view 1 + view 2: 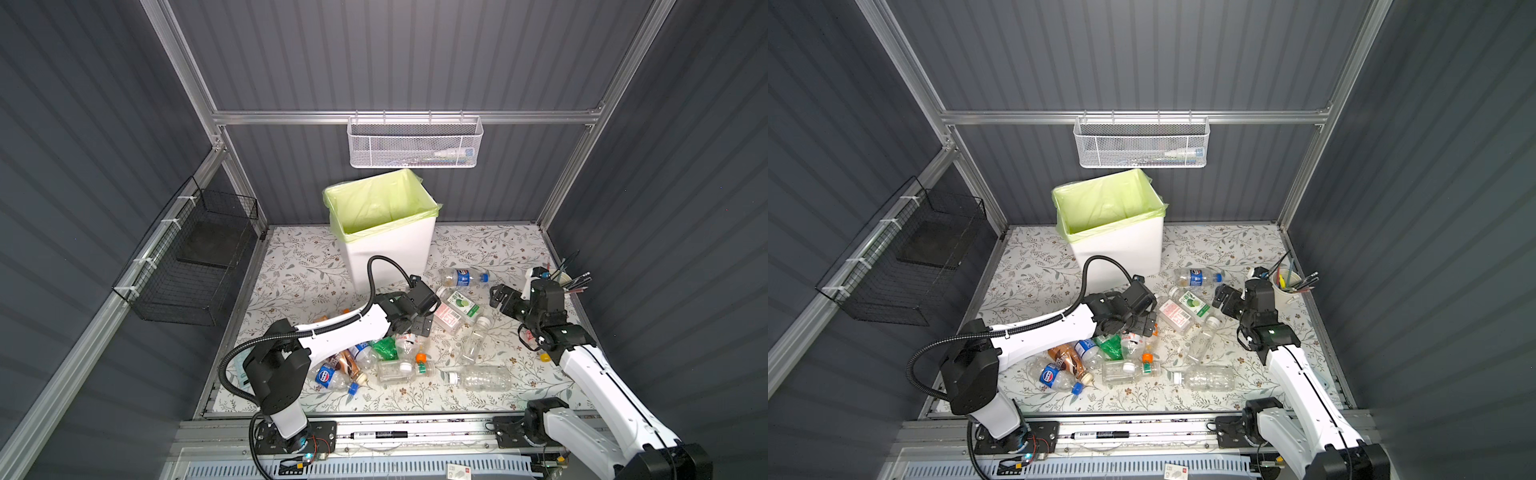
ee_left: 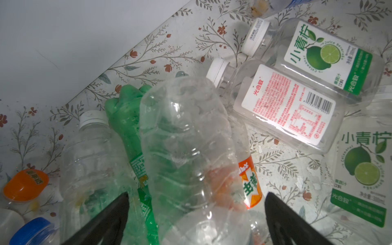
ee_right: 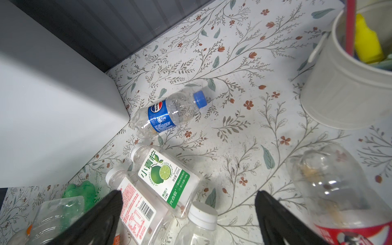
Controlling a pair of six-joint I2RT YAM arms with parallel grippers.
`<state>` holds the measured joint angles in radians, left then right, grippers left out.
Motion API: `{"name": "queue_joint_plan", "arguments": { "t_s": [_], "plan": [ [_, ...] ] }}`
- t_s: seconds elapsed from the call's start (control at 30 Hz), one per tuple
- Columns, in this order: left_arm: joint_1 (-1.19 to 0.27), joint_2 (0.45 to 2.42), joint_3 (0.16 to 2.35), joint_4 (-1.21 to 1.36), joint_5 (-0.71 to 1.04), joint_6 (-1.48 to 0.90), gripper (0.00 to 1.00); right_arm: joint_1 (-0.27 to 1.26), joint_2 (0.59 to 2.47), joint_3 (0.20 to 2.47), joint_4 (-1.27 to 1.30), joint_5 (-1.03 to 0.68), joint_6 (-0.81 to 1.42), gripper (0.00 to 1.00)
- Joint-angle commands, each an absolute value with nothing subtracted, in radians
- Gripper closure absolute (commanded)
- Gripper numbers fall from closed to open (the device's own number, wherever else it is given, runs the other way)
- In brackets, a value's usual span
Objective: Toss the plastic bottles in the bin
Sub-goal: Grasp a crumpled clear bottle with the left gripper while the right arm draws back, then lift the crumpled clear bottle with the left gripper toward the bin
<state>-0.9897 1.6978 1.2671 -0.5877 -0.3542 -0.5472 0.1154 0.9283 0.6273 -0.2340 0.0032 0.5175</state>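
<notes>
The left tool (image 2: 196,195) and right tool (image 3: 188,193) gape wide and empty above the plastic bottles (image 1: 399,370) strewn on the worktop (image 1: 299,266) before the bin (image 1: 386,257); the crumpled clear bottle (image 2: 184,131) under the left one looks light, slick, springy, best pinched across its ribbed middle.

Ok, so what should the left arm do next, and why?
Probably close the left end effector on the crumpled clear bottle. Its jaws are open, one on each side of that bottle in the left wrist view, and it holds nothing yet.
</notes>
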Motion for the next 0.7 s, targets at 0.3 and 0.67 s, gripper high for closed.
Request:
{"name": "queue_joint_plan", "arguments": {
  "t_s": [0.3,0.67],
  "plan": [
    [-0.999,1.746,1.301,-0.617,-0.313,-0.555,0.01,0.102,0.916,0.602,-0.244,-0.012,0.534,0.01],
    [-0.998,1.768,1.3,-0.6,-0.274,-0.566,0.09,0.092,0.89,0.588,-0.25,-0.008,0.538,0.01]
  ]
}}
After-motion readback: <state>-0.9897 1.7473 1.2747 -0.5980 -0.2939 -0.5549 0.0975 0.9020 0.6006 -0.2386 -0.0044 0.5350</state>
